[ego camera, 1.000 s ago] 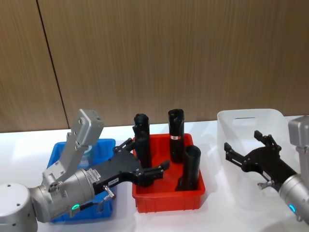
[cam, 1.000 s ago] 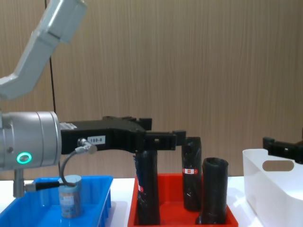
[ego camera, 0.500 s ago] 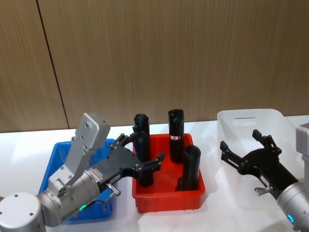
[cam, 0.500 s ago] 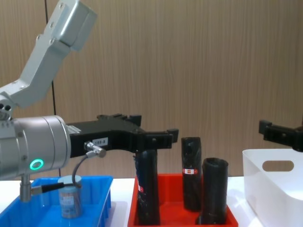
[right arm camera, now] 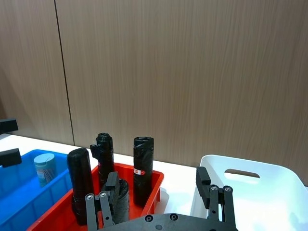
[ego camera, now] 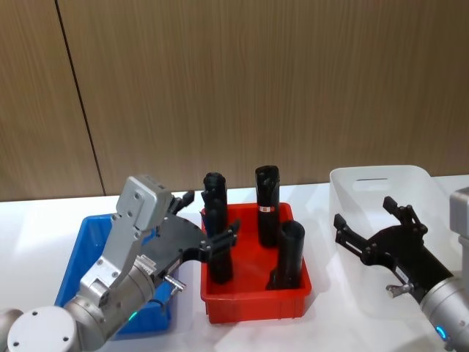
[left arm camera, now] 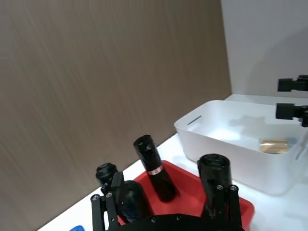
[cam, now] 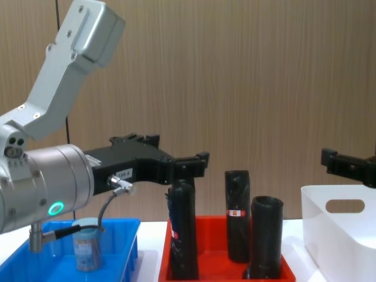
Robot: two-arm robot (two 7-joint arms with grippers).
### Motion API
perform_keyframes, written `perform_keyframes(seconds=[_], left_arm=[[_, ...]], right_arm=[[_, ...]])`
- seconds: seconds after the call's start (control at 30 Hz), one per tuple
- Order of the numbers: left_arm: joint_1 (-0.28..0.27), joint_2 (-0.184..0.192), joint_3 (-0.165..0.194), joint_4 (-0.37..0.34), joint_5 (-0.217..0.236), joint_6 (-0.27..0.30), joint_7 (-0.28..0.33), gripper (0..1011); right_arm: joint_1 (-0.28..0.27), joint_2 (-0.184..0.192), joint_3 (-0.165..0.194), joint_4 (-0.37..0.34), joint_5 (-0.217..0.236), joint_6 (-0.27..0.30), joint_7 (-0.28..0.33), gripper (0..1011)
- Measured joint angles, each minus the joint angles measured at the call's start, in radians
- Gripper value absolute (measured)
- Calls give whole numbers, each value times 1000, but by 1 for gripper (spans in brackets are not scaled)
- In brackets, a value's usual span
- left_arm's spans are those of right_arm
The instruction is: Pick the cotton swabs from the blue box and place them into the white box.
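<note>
One tub of cotton swabs, clear with a grey-blue lid, stands upright in the blue box at the left; the right wrist view shows the tub in the blue box too. My left gripper hangs open and empty over the edge between the blue box and the red tray, above a black cylinder's top. In the chest view the left gripper sits well above the tub. My right gripper hovers open and empty at the near left side of the white box.
The red tray between the boxes holds several tall black cylinders. A pale tan cylindrical object lies inside the white box. A wood-panel wall closes off the back of the white table.
My left gripper has drawn back and risen, from over the red tray's front toward the blue box. The right gripper shifted slightly left, then stayed still.
</note>
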Motion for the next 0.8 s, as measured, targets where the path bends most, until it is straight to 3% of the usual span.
perform_keyframes(seconds=[0.5,0.8], left_arm=[[27,-14,25,-24,62,-45,189,1004],[33,-17,30,-29,75,-55,227,1004]], right_arm=[[0,0,0,1,0,0,1,1001],[0,0,0,1,0,1,1,1002]])
